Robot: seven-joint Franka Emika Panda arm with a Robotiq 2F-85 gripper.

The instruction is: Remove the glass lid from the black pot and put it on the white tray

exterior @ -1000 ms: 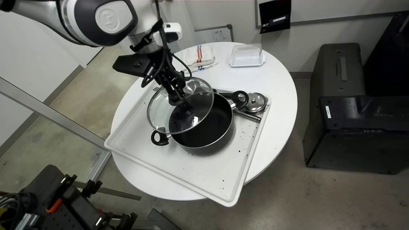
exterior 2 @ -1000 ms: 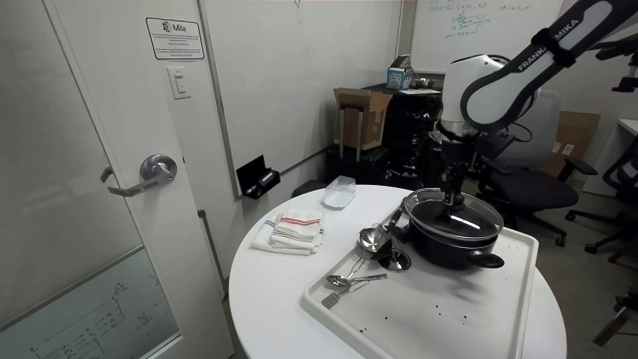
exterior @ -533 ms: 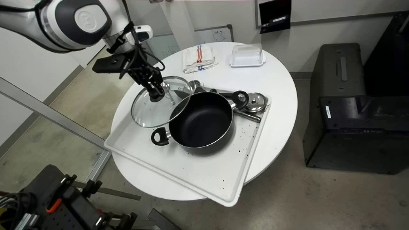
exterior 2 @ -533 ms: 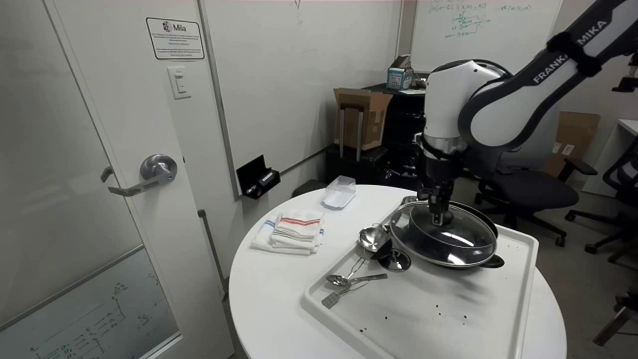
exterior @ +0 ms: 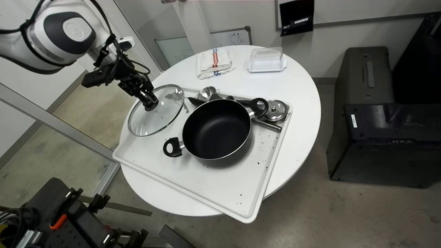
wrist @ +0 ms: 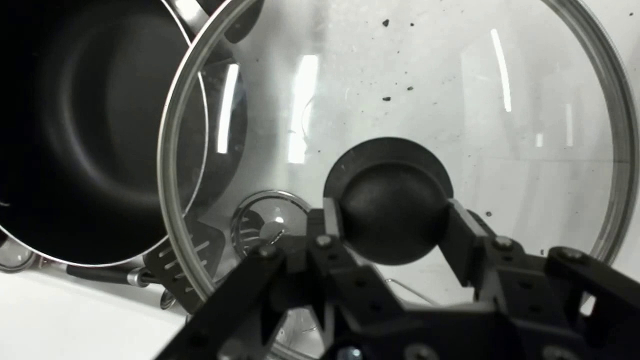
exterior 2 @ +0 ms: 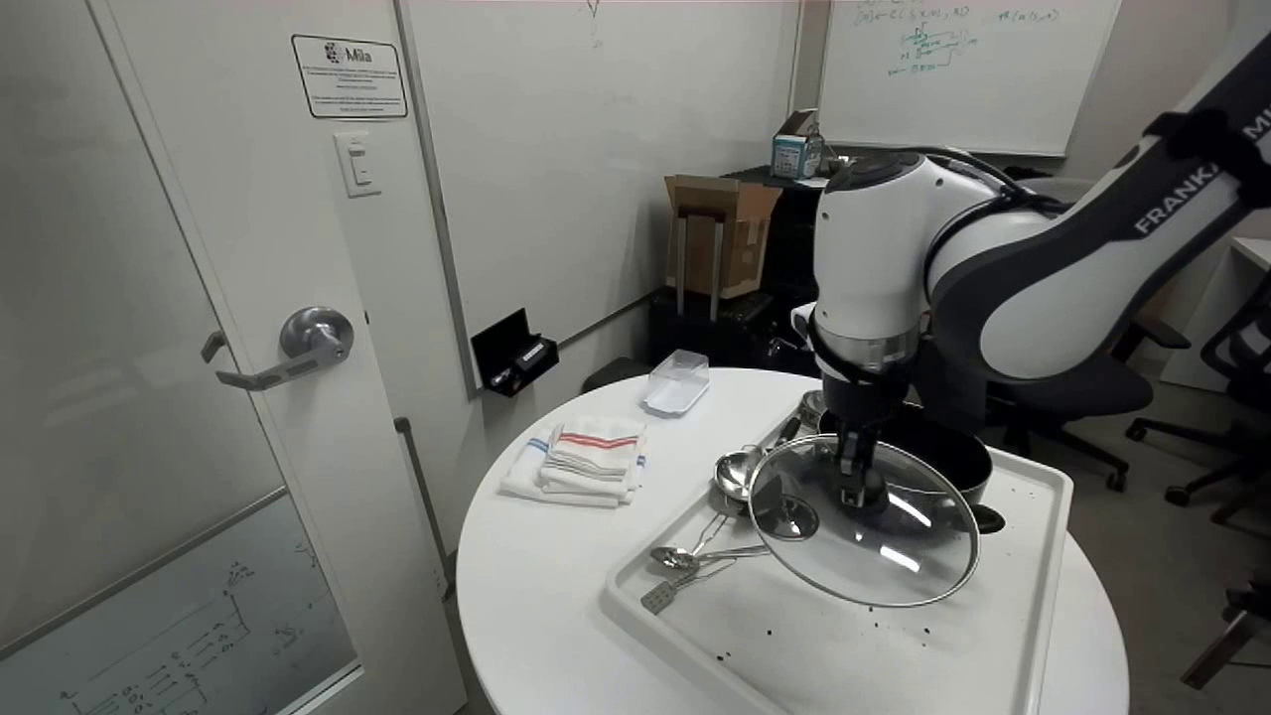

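gripper (wrist: pixel 395 222) is clenched on the dark knob (wrist: pixel 395 197), one finger against either side, so it has the glass lid (exterior 2: pixel 864 551); lid is off the black pot (exterior: pixel 217 131), tilted, held just beside it, with the white tray (exterior: pixel 213 186) showing through the glass; can't tell if the lid's rim touches the tray; pot stands upright on the tray, black inside in plain view; in an exterior view, a metal spoon (exterior 2: pixel 675 559) and a slotted turner (exterior 2: pixel 659 597) lie on the tray near a corner; tray sits on the round white table (exterior: pixel 299 103) and juts past its edge; folded striped towels (exterior 2: pixel 586 465) and a clear-topped box (exterior: pixel 266 61) sit on the table, well apart from the pot, in both exterior views
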